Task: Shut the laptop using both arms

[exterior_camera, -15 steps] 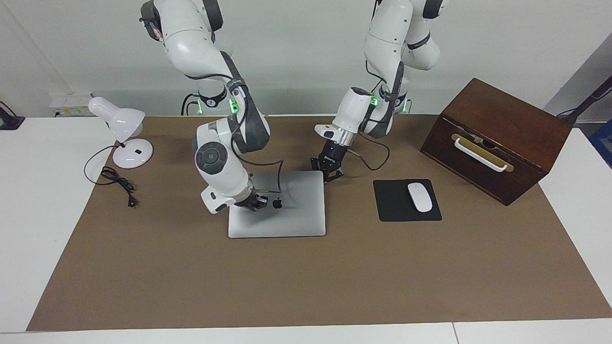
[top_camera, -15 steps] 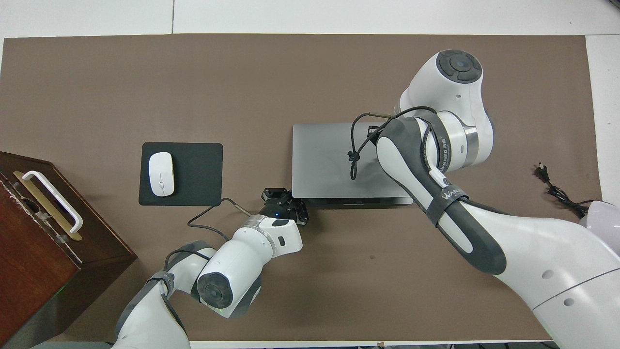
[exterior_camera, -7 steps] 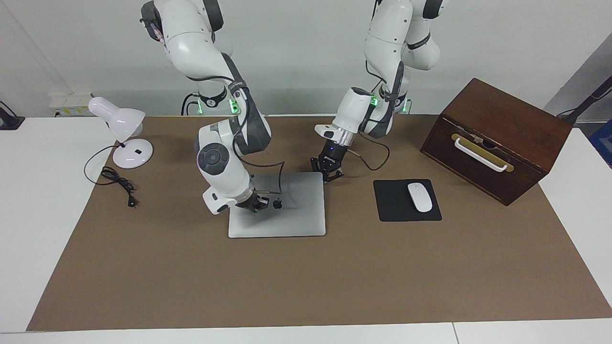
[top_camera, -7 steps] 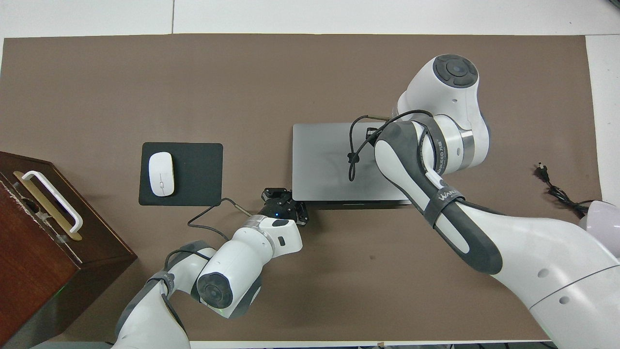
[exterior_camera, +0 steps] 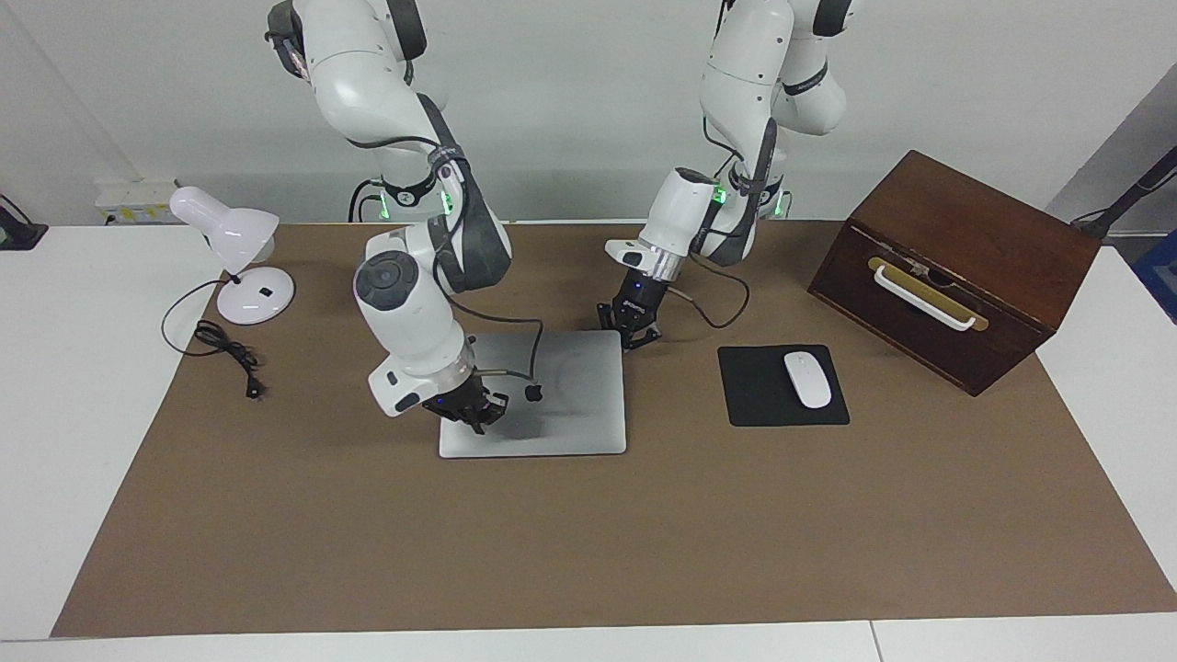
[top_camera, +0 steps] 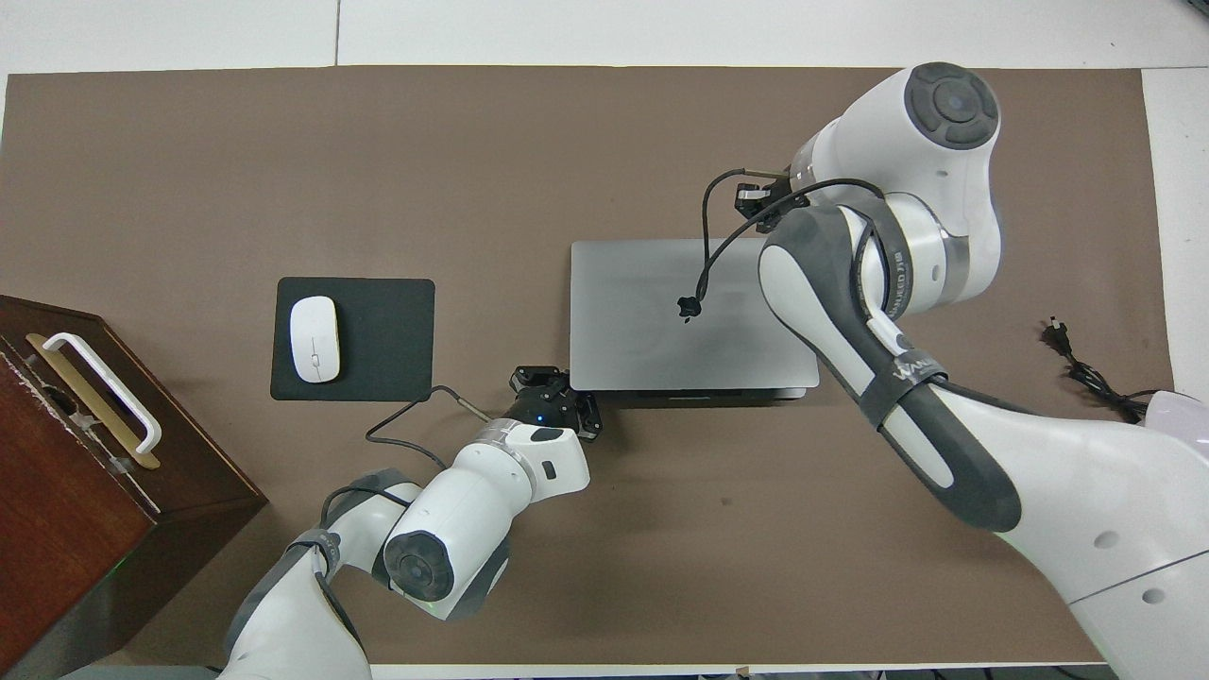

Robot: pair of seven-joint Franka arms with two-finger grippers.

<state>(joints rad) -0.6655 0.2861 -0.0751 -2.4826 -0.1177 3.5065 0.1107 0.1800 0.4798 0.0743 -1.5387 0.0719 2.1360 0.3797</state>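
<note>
so your right gripper (exterior_camera: 476, 411) has just lifted from beside the logo toward the laptop (exterior_camera: 561, 405)'s edge farthest from the robots, fingers seemingly beginning to part, empty, while the left gripper (exterior_camera: 631, 324) stays shut, empty, at its nearest corner—lid looks flat mid-table, essentially closed.

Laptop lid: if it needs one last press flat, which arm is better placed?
Right, probably: the right gripper hangs over the laptop, above its edge farther from the robots; the left gripper sits beside a corner, off the lid.

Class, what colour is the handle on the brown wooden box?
White, on a brass-coloured plate; the handle shows best in the facing view.
</note>
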